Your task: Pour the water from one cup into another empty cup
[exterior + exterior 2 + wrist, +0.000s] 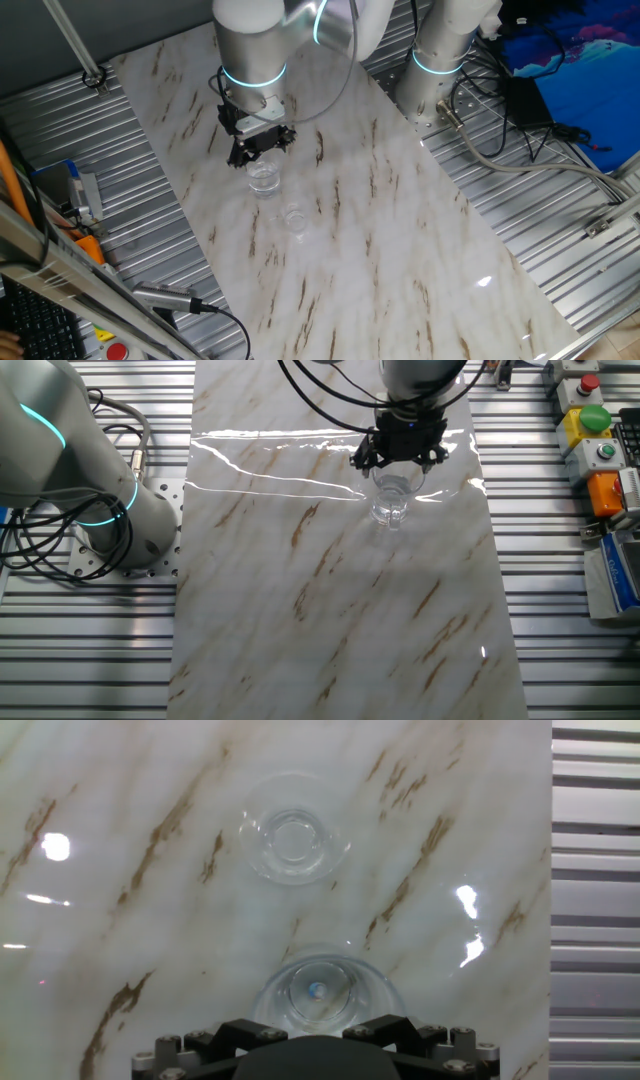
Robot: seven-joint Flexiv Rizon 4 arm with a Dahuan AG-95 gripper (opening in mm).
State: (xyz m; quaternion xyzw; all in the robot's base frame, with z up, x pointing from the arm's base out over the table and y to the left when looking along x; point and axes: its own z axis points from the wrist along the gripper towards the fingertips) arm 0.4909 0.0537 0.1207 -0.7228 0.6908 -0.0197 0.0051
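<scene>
In one fixed view we see our gripper (pixel 262 143) directly above the larger tumbler (pixel 264 178), which stands upright on the marble table (pixel 400 250), mouth up. Its jaws are open. The smaller cup (pixel 295 218) stands upright nearby, right.

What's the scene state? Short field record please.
surface: marble table
tumbler: upright on table, directly under end effector
small cup: upright, apart from tumbler, looks empty
water: too clear to judge level
end effector: above tumbler rim; open
contact: no grasp visible
pour: not yet started
</scene>
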